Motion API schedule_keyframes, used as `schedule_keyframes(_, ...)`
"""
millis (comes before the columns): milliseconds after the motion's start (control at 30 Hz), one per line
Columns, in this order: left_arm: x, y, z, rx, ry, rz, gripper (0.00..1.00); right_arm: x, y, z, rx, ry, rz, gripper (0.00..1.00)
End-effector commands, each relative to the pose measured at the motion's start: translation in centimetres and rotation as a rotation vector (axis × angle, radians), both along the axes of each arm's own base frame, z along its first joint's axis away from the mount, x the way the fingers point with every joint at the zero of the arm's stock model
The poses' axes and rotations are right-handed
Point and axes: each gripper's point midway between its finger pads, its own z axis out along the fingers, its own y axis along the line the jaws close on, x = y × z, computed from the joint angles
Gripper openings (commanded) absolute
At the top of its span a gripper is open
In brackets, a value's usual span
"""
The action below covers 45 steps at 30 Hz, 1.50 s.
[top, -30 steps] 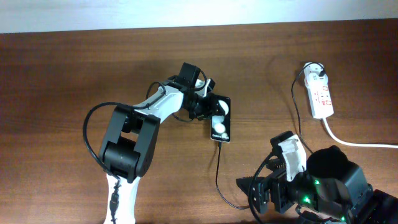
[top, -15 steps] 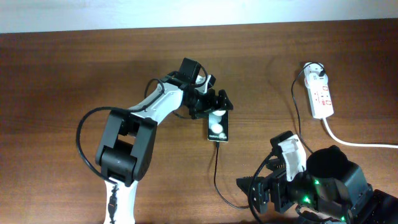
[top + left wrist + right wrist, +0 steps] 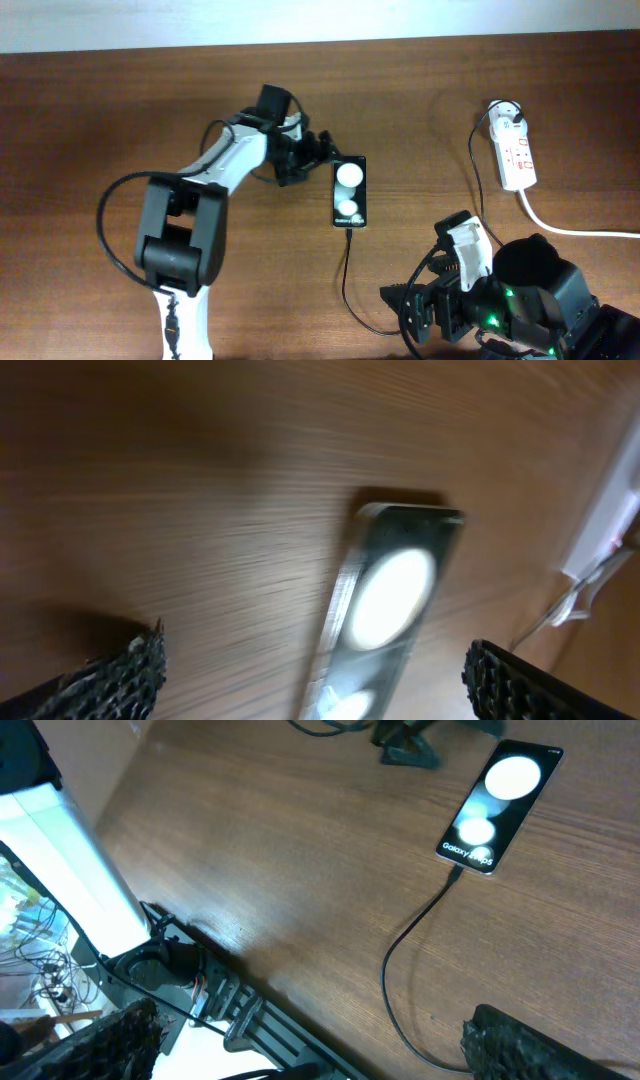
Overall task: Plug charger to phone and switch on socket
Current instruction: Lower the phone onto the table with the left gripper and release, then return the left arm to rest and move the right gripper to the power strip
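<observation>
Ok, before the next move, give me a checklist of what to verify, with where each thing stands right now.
1. Tip of charger in phone: ok, it meets the phone's bottom edge.
2. left gripper clear of the phone: ok, open, beside it, apart.
3. white adapter in socket: ok, it looks seated at the far end.
4. Socket switched on: cannot tell, too small.
5. right gripper free: ok, open and empty.
</observation>
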Motion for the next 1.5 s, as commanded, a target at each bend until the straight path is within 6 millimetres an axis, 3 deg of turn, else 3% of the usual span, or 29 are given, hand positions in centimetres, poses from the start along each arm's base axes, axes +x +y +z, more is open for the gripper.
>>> schedule_keyframes(0,0.5,7.3,1.4,0.156,-0.023,0.107,0.99,0.2,-0.1,0.2,-0.003,-0.013,-0.007,0.99)
schedule_keyframes(33,0.5,9.6,3.5,0.209,-0.060,0.133,0.99,0.2,-0.1,0.2,-0.003,-0.013,-0.007,0.99)
schedule_keyframes(100,-1.1,15.1,10.8,0.296,-0.169,0.199,0.99,0.2,-0.1,0.2,-0.003,-0.012,-0.007,0.99)
schedule_keyframes(133,-2.2,16.8,13.4,0.330,-0.205,0.227,0.99,0.2,-0.1,0.2,-0.003,-0.013,-0.007,0.99)
schedule_keyframes(200,-7.3,21.0,19.8,0.448,-0.282,0.326,0.99,0.2,-0.1,0.2,-0.003,-0.013,-0.007,0.99)
schedule_keyframes(233,-9.8,22.2,22.5,0.498,-0.331,0.366,0.99,0.2,-0.1,0.2,-0.003,-0.013,-0.007,0.99)
schedule_keyframes(300,-14.1,22.5,26.4,0.502,-0.435,0.397,0.99,0.2,-0.1,0.2,-0.003,-0.013,-0.007,0.99)
schedule_keyframes(400,-20.2,23.7,30.3,0.543,-0.638,0.469,0.99,0.2,-0.1,0.2,-0.003,-0.013,-0.007,0.99)
schedule_keyframes(467,-26.2,23.9,30.2,0.551,-0.690,0.495,0.99,0.2,-0.1,0.2,-0.003,-0.013,-0.007,0.99)
schedule_keyframes(533,-30.1,23.9,29.4,0.552,-0.684,0.493,0.99,0.7,0.0,0.7,0.009,-0.038,-0.015,0.99)
schedule_keyframes(633,-34.9,23.8,26.5,0.577,-0.570,0.454,0.99,3.4,0.8,2.8,0.049,-0.150,-0.073,0.99)
schedule_keyframes(667,-35.0,23.8,26.5,0.574,-0.583,0.458,0.99,4.6,0.8,2.7,0.029,-0.168,-0.109,0.93)
schedule_keyframes(733,-35.2,23.9,26.5,0.580,-0.587,0.463,0.99,7.7,0.4,0.7,-0.095,-0.163,-0.209,0.86)
schedule_keyframes(800,-35.6,23.9,26.6,0.575,-0.612,0.472,0.99,9.4,2.7,-3.4,-0.190,-0.036,-0.171,0.85)
schedule_keyframes(867,-37.7,23.9,27.0,0.550,-0.722,0.510,0.99,10.9,4.3,-8.4,-0.310,0.090,-0.136,0.78)
schedule_keyframes(967,-40.9,23.8,27.2,0.512,-0.888,0.562,0.99,12.4,5.7,-12.9,-0.390,0.187,-0.140,0.63)
schedule_keyframes(1033,-42.5,23.8,27.0,0.492,-0.972,0.587,0.99,12.7,5.9,-14.9,-0.425,0.237,-0.151,0.77)
schedule_keyframes(1067,-43.1,23.8,26.9,0.484,-1.001,0.596,0.99,12.8,5.9,-15.7,-0.444,0.256,-0.148,0.96)
schedule_keyframes(1100,-43.8,23.8,26.8,0.474,-1.040,0.608,0.99,13.1,5.9,-17.0,-0.479,0.271,-0.155,0.99)
schedule_keyframes(1167,-44.2,23.8,26.7,0.460,-1.061,0.598,0.99,15.1,6.0,-18.1,-0.511,0.221,-0.197,0.99)
schedule_keyframes(1200,-44.2,23.9,26.6,0.445,-1.065,0.574,0.99,15.5,6.0,-18.3,-0.503,0.222,-0.212,0.83)
schedule_keyframes(1267,-44.1,23.9,26.6,0.428,-1.070,0.547,0.99,16.5,3.5,-18.4,-0.486,0.285,-0.342,0.46)
schedule_keyframes(1300,-44.1,23.9,26.6,0.429,-1.070,0.548,0.99,16.9,1.7,-18.4,-0.500,0.318,-0.387,0.34)
schedule_keyframes(1367,-44.1,23.9,26.6,0.425,-1.069,0.550,0.99,17.6,-4.4,-17.9,-0.532,0.429,-0.539,0.17)
schedule_keyframes(1467,-44.1,23.9,26.6,0.425,-1.069,0.550,0.99,19.5,-13.1,-15.4,-0.477,0.516,-0.799,0.04)
